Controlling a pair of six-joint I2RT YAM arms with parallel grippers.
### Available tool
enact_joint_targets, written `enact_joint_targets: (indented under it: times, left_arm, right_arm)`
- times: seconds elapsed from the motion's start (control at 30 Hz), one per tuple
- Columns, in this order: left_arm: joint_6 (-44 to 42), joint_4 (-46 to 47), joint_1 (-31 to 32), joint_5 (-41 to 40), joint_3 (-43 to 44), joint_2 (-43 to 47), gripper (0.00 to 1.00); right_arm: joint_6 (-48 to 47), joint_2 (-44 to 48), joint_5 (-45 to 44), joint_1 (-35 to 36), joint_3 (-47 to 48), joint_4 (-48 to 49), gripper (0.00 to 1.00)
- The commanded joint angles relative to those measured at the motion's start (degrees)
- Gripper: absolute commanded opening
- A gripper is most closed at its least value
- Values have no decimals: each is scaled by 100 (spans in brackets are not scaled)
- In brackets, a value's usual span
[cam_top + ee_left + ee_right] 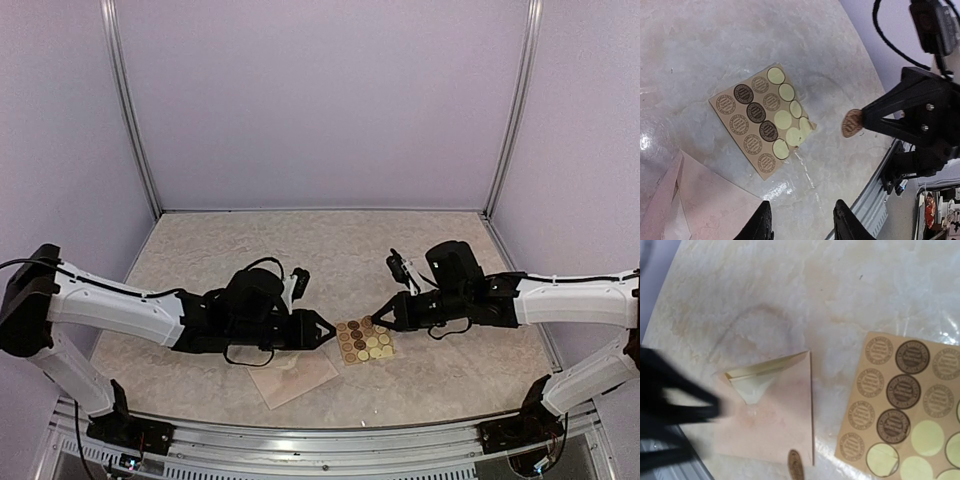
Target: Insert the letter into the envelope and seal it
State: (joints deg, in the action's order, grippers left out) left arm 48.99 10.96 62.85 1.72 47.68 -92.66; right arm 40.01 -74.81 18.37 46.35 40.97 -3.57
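Note:
The cream envelope (772, 422) lies flat on the table, near the front edge (293, 378). A triangular gap at its top shows a pale sheet inside, the letter (749, 386). My right gripper (865, 118) is shut on a round brown sticker (852, 123), held in the air over the sticker card (762, 120). In the right wrist view that sticker (796, 465) hangs over the envelope's lower edge. My left gripper (802, 205) is open with nothing between its fingers, over bare table between the envelope's corner (695, 200) and the card.
The square sticker card (364, 340) has several stickers peeled off, leaving pale yellow circles. The table's metal front rail (875, 200) runs in front of my left fingers. Lilac walls enclose the back and sides.

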Motion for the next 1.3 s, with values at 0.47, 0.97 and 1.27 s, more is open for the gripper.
enact_joint_targets:
  times: [0.47,0.97,1.27]
  left_arm:
    - [-307,-1324,-1161,56,-1554,1912,26]
    - [-225,-630,-780,124,-1605,1102,22]
    - [-162,-405,-527,47,-1642,697,20]
  right_arm:
    - [90,-513,213,425,345,282,0]
    - [334,-1301,388,884,747,812,0]
    - [512,-1792,554,1071,890,1078,0]
